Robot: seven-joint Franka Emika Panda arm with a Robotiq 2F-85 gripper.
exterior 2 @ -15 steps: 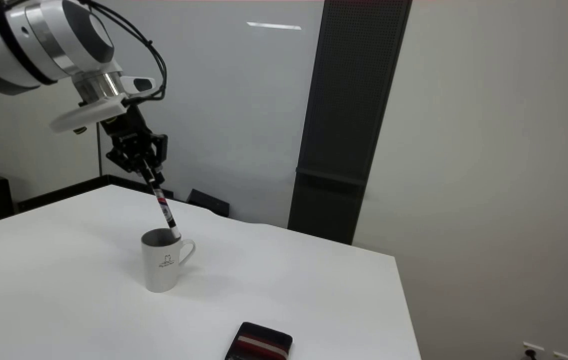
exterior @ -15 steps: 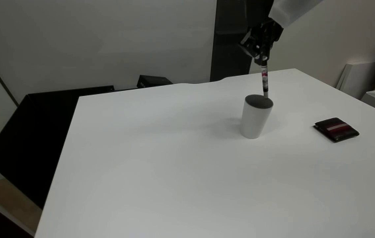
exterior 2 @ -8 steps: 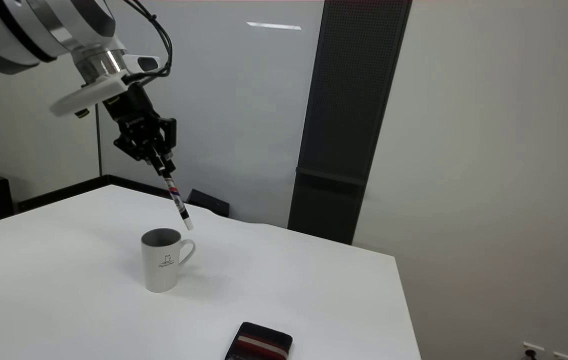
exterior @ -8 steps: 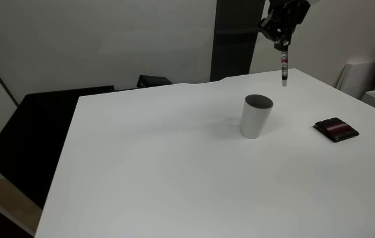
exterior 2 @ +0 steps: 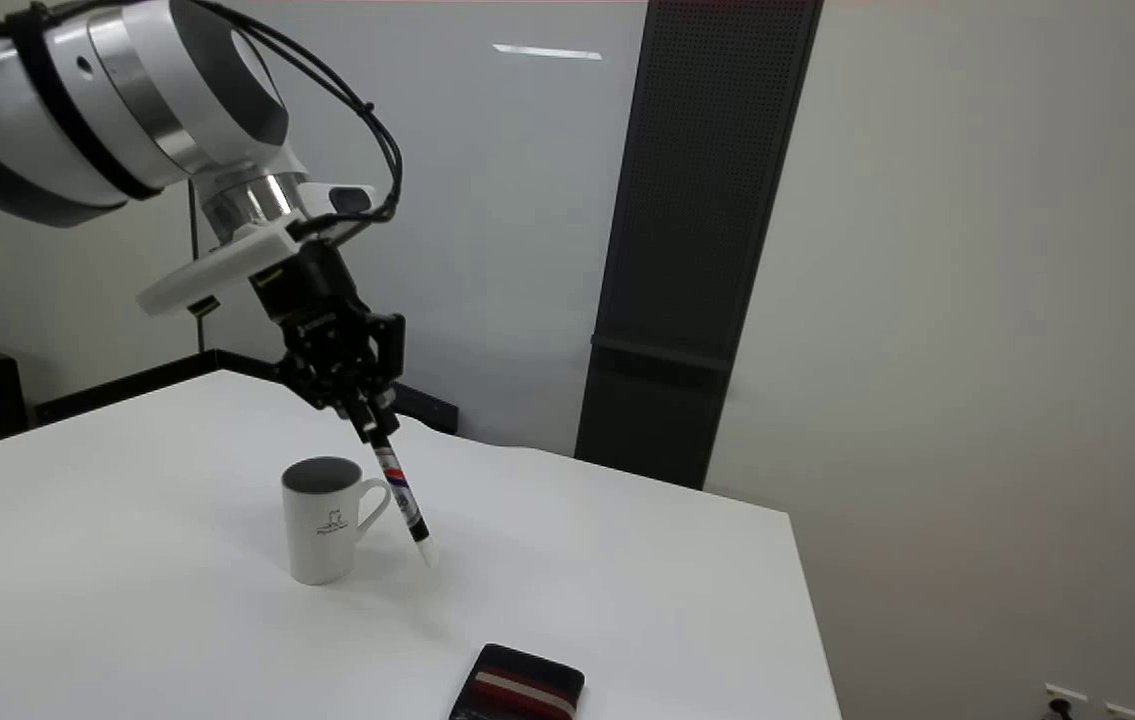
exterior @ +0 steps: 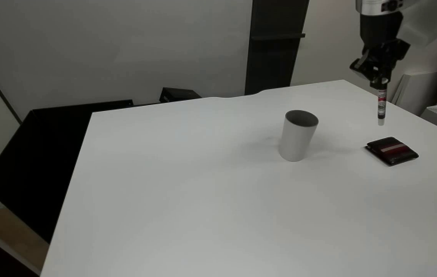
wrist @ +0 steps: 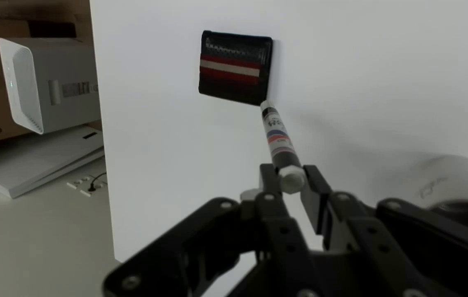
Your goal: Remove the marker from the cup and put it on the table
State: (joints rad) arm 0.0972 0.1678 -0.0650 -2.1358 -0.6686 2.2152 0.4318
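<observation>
The marker [exterior: 381,105] is a slim pen with a white, red and blue label, dark bands and pale ends. It also shows in an exterior view [exterior 2: 402,495] and in the wrist view [wrist: 278,134]. My gripper [wrist: 290,176] is shut on its upper end and holds it pointing down, outside the cup and apart from the white table [exterior: 203,192]. The cup [exterior 2: 315,540] is light grey with a dark inside, a handle and small print. It stands upright on the table, and in the wrist view it [wrist: 456,179] is partly cut off at the right.
A dark wallet [wrist: 236,68] with red and white stripes lies flat on the table close to the marker's lower end. Past the table edge in the wrist view are a white box-shaped device [wrist: 67,82] and a cardboard box [wrist: 7,33].
The marker was at the cup's rim. My gripper has lifted it out, carried it away from the cup toward the wallet's side and lowered it. The cup and wallet stay in place.
</observation>
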